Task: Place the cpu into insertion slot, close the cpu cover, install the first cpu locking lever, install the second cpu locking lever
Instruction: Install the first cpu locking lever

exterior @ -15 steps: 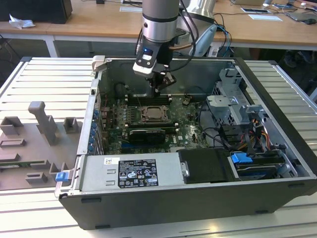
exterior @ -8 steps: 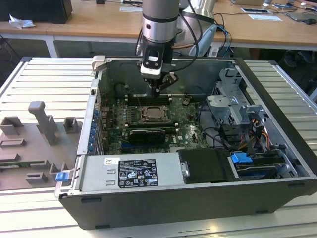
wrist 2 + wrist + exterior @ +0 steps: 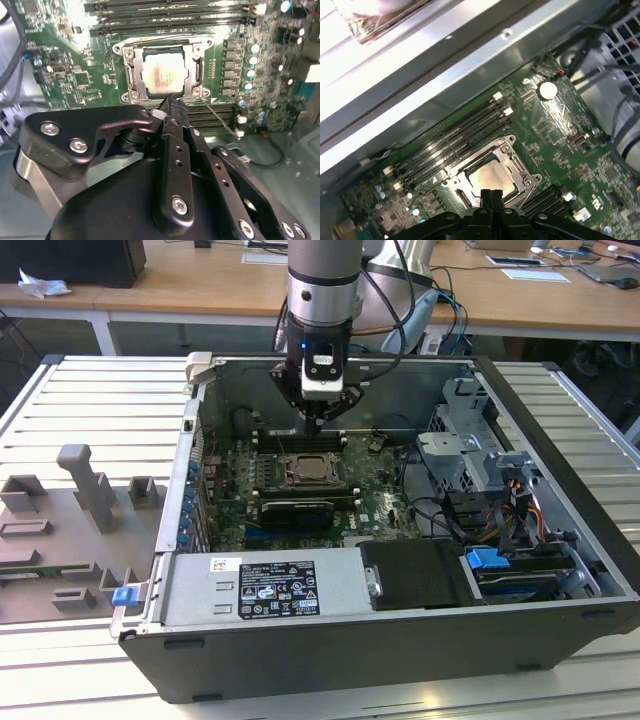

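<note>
The pale silver square cpu (image 3: 165,75) is seated in the dark-rimmed insertion slot (image 3: 198,75), framed by the thin grey metal cpu cover (image 3: 150,47). At the slot's twelve o'clock in the exterior view the black gripper (image 3: 318,422) is held, jaws closed empty; the cover could be scraped by an off-line descent

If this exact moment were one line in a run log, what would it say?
gripper: shut, empty, tips near slot edge | cpu: seated in insertion slot | cpu cover: lying flat around cpu
</note>
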Robot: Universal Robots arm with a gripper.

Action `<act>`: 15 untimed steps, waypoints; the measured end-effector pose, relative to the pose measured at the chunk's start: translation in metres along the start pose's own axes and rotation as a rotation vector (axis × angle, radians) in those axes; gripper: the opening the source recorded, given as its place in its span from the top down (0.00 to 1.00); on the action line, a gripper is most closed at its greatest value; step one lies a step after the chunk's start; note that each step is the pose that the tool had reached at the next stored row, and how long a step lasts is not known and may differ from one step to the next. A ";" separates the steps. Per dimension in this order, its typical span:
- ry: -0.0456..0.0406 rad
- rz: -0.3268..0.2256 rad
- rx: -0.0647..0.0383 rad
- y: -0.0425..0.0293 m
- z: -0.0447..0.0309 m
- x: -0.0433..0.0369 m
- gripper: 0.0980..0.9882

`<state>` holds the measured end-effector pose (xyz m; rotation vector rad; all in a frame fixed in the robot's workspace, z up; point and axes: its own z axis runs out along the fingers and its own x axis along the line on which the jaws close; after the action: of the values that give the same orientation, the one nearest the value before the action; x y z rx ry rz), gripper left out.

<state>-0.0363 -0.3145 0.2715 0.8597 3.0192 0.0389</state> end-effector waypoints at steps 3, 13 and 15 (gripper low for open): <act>0.0025 -0.103 0.000 0.0000 0.0000 0.0000 0.99; 0.0079 -0.328 0.002 0.0000 0.0004 0.0000 0.99; 0.0089 -0.368 0.002 0.0000 0.0006 0.0000 0.99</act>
<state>-0.0363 -0.3145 0.2709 0.2929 3.1300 0.0387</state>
